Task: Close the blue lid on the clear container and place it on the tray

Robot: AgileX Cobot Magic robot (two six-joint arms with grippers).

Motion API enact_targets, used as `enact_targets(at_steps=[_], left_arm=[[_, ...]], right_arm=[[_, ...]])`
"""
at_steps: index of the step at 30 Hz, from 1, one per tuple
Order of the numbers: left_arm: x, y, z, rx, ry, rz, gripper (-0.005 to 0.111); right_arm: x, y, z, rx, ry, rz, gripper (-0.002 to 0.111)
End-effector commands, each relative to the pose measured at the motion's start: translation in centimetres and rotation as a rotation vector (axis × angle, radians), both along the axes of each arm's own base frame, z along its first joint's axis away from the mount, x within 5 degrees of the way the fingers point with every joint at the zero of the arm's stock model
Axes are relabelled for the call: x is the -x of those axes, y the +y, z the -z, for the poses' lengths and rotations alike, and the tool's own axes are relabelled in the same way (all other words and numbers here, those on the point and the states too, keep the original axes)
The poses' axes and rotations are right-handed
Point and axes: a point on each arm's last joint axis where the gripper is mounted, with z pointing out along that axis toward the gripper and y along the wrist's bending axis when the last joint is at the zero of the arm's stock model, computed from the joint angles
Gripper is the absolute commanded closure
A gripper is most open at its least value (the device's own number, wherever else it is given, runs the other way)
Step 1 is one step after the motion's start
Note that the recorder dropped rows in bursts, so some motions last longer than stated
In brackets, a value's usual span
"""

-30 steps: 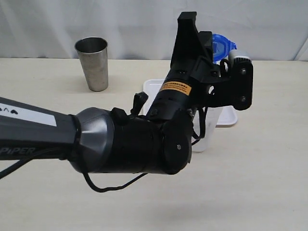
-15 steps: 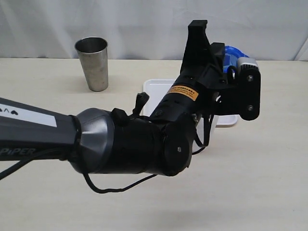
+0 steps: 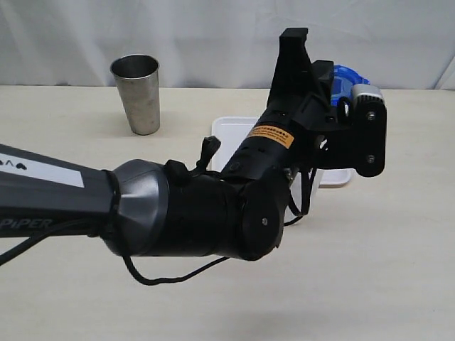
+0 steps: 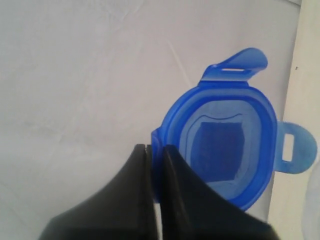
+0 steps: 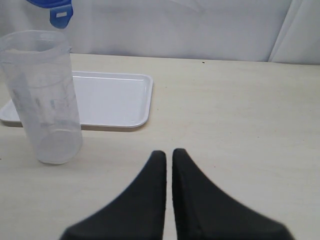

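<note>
Pinches the lid (image 4: pixel 220 145) by its rim in the shut left pincer (image 4: pixel 154 148), carried sideways over the last second and now hanging just above the open container (image 5: pixel 45 95), upright on the table (image 5: pixel 240 125) beside the tray (image 5: pixel 142 100). Keeps the right pincer (image 5: pixel 169 152) shut and empty, well above the table. Probably means lowering and snapping next, tray after.

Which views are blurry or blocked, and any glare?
Exterior view: even light, no glare, the left arm blocks the middle. Left wrist view: the blue lid soft, the left gripper dark and blurred. Right wrist view: the tray and the clear container fairly sharp.
</note>
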Motion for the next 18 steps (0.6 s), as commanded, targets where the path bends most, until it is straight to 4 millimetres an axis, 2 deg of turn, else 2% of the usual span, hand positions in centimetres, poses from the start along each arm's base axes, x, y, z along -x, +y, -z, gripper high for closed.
enact_targets(at_steps=[1, 6, 14, 18], left_arm=[[-1.2, 0.8, -0.1, 0.044, -0.003, -0.01, 0.107], [-2.7, 1.7, 0.6, 0.092, 0.112, -0.023, 0.107], [-2.4, 1.3, 1.4, 0.05, 0.19, 0.014, 0.107], [-2.5, 1.5, 1.2, 0.037, 0.162, -0.016, 0.107]], right_arm=[[0.0, 0.0, 0.1, 0.007, -0.005, 0.003, 0.104], [0.0, 0.0, 0.1, 0.007, -0.005, 0.003, 0.104], [0.0, 0.0, 0.1, 0.007, -0.005, 0.003, 0.104], [0.0, 0.0, 0.1, 0.007, -0.005, 0.003, 0.104]])
